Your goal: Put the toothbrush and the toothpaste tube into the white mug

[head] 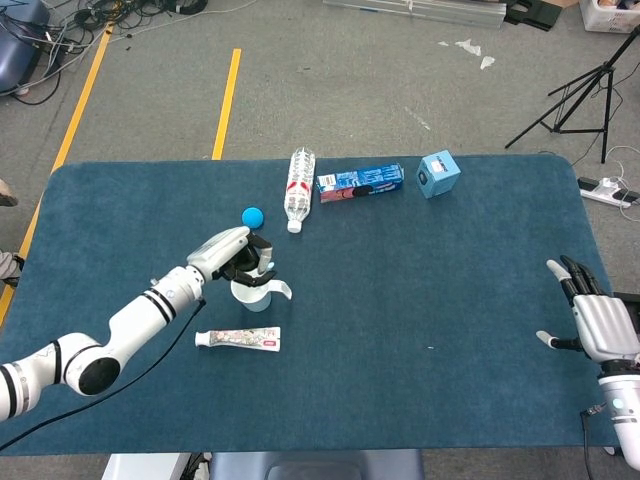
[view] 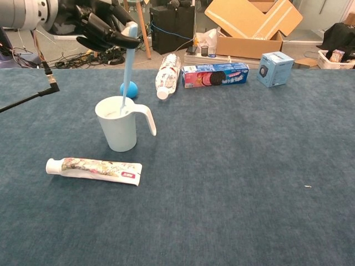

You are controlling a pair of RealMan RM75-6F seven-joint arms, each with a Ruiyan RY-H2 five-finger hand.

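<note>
Toothbrush [view: 127, 66] hangs from left hand [view: 100, 27] into white mug [view: 118, 130].

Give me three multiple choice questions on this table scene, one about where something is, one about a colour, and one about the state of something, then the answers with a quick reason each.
1. Where does the toothpaste lie?
A. inside the mug
B. flat on the table in front of the mug
C. on top of the cookie box

2. What colour is the toothbrush?
A. red
B. light blue
C. black

3. What state is the left hand in?
A. holding the toothbrush upright, its lower end in the mug
B. open and resting flat on the table
C. gripping the bottle

Answers:
1 B, the chest view shows the tube on the cloth nearer the camera than the mug.
2 B, its handle is pale blue.
3 A, the fingers clasp its top end above the mug.
</note>
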